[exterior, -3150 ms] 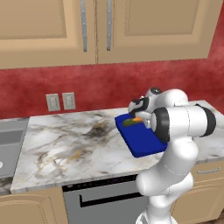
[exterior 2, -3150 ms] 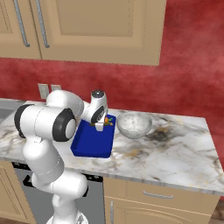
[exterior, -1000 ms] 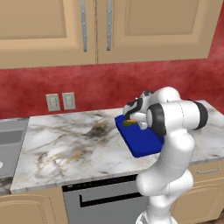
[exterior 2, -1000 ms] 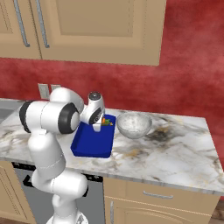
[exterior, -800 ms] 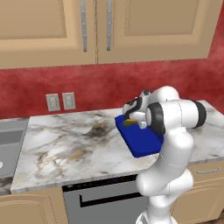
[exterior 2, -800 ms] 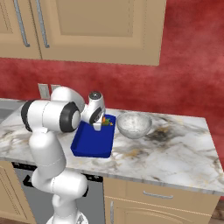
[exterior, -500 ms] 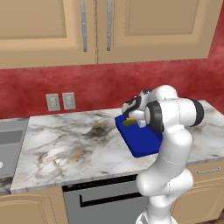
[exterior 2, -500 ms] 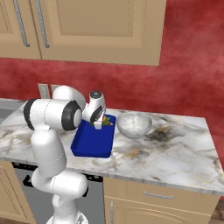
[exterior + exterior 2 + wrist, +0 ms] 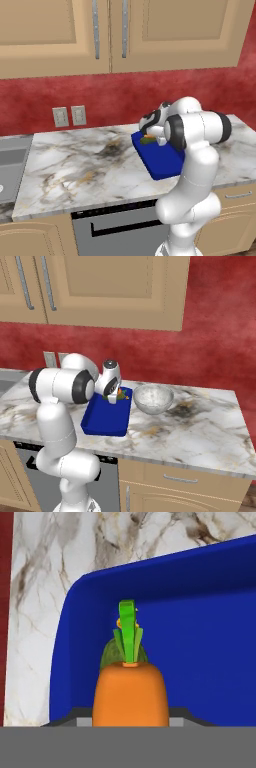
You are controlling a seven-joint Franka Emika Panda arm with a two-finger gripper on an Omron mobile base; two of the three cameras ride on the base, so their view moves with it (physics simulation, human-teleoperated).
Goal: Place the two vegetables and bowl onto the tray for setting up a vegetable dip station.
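The pincer (image 9: pixel 114 396) grips the carrot (image 9: pixel 130 693), which sits between its tips with the green top pointing away from the hand. It hangs low over the back corner of the tray (image 9: pixel 106 418), and the carrot does not seem to rest on the tray floor yet. Just behind the carrot, a dark green cucumber (image 9: pixel 111 655) lies already inside the tray, near the rim.

The tray (image 9: pixel 162 157) sits on the marble table (image 9: pixel 75 167). The bowl (image 9: pixel 153 398) stands on the table just beside the tray, at its right side, and is not in it.

I judge that the step in hand is placing the second vegetable. The next move calls for lowering a little, opening the pincer beside the cucumber, then going for the bowl.
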